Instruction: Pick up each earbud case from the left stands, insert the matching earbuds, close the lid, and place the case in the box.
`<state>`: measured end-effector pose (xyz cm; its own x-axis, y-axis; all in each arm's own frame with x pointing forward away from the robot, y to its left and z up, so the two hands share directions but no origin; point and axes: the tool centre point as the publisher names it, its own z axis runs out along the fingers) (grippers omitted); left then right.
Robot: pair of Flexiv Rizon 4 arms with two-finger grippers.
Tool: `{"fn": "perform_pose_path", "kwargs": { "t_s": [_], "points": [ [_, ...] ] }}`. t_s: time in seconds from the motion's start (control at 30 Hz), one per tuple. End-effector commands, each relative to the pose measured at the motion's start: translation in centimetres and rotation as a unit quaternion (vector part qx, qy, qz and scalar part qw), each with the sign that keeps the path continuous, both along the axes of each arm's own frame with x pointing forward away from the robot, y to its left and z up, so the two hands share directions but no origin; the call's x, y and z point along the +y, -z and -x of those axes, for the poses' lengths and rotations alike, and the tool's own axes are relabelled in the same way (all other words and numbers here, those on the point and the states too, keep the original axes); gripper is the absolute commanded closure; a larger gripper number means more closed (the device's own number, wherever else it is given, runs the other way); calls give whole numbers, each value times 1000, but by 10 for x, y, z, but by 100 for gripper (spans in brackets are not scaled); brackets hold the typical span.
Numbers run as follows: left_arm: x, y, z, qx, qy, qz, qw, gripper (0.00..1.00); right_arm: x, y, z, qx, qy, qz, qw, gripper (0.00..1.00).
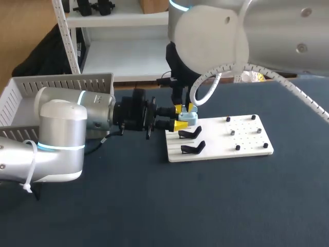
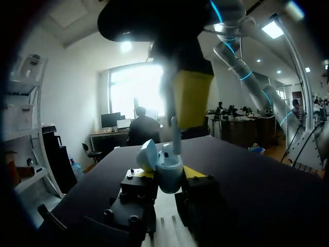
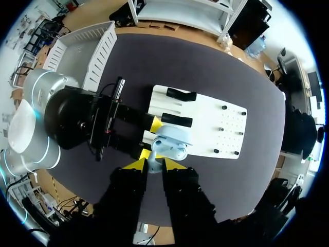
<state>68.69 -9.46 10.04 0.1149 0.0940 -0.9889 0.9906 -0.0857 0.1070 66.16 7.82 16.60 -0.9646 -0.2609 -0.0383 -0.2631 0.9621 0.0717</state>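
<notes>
Left claw [image 1: 181, 118] is what we are meeting first in the head view: it is gripping the pale blue earbud case [image 1: 190, 118] from two sides, its yellow tips parted only by the case's width. It is holding the case over the edge of the white board [image 1: 247, 143] on the bench [image 1: 205, 206]. Two black stands [image 1: 190, 134] are lying on the board just beside this claw. The right claw [image 1: 184, 107] is hanging straight down over the case, its tips right at the case's top. The white slatted box [image 1: 67, 82] is sitting well behind the left claw, alongside its arm.

In the left wrist view, we are seeing the left claw [image 2: 170, 174] pinching the earbud case [image 2: 169, 172] between its tips. The lid [image 2: 147, 155] is standing open to one side. A yellow finger [image 2: 193, 98] of the right claw is hanging just above the case, and a slim pale earbud [image 2: 175, 136] is reaching down from it into the open case.

In the right wrist view, the right claw [image 3: 154, 163] is nearly closed, nipping the small earbud [image 3: 153, 167] between its tips. The open earbud case [image 3: 172, 144] is lying directly under and just ahead of it, with the left claw [image 3: 151, 139] clamping it from both sides. Beyond the case the board [image 3: 205, 123] is carrying the two stands [image 3: 181, 95] and, farther out, small dark pegs [image 3: 226, 108]. The box [image 3: 85, 49] is well off beside the left arm.
</notes>
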Motion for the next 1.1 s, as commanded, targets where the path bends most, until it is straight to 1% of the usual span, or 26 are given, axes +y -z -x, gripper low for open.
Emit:
{"fn": "perform_pose_path", "kwargs": {
  "t_s": [0.03,1.1],
  "points": [
    [0,1,0,-1,0,2,1000,100,-1,2,-2,1,3,2,1000,100],
    [0,1,0,-1,0,2,1000,100,-5,9,-2,1,17,-4,1000,100]
  ]
}}
